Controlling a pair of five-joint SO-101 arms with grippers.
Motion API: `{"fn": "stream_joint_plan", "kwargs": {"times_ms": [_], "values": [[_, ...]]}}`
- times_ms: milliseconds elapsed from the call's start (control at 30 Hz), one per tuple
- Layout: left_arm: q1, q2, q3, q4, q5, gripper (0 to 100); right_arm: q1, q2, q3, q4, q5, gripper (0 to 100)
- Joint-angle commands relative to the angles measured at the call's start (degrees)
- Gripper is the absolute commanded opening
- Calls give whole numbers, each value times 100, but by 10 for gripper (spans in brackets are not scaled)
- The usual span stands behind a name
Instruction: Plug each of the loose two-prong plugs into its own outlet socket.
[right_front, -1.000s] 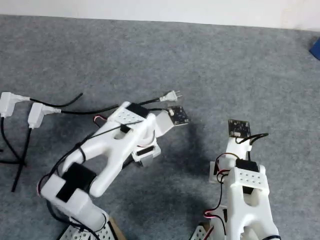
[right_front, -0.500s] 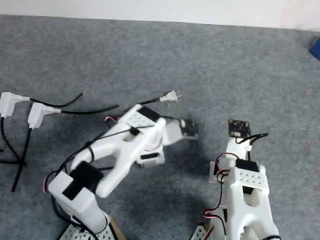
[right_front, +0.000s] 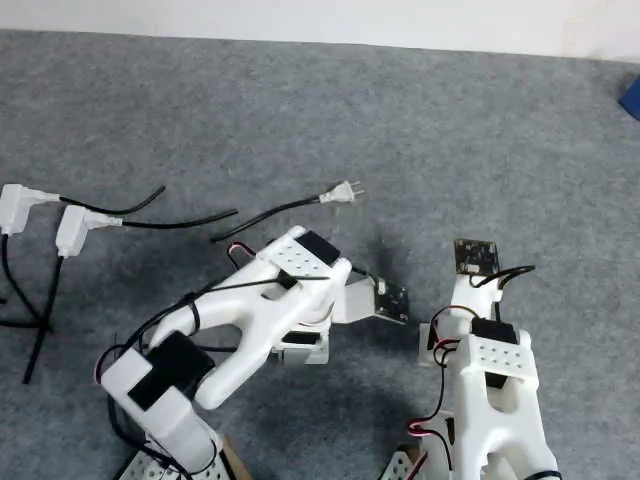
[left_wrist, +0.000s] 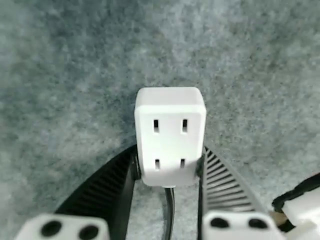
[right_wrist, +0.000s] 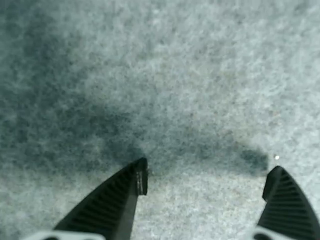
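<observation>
My left gripper (left_wrist: 169, 162) is shut on a white outlet socket block (left_wrist: 170, 130). Its face, with two pairs of slots, points at the camera, and a black cord runs down from it between the black fingers (left_wrist: 117, 182). In the high view the left arm (right_front: 270, 305) stretches over the middle of the grey carpet. A loose two-prong plug (right_front: 346, 190) on a black cable lies beyond it. My right gripper (right_wrist: 207, 177) hangs open above bare carpet with nothing between its fingers. The right arm (right_front: 490, 370) stands at the front right.
Two white blocks (right_front: 15, 204) (right_front: 72, 229) on black cables lie at the far left of the carpet (right_front: 480, 140). A blue object (right_front: 632, 98) pokes in at the right edge. A pale strip of floor runs along the back.
The left arm's wrist has swung to the right and toward the front, away from the loose plug. The right arm has stayed put.
</observation>
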Motion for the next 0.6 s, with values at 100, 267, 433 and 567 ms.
{"fn": "stream_joint_plan", "kwargs": {"times_ms": [100, 267, 433, 567], "values": [[163, -1262, 13, 158, 193, 209, -40, 40, -31, 40, 70, 357], [444, -1613, 57, 563, 193, 224, -40, 40, -31, 40, 70, 357], [365, -1622, 119, 545, 220, 224, -40, 40, -22, 40, 79, 357], [-391, -1631, -295, 360, 237, 224, -40, 40, -31, 48, 79, 357]]}}
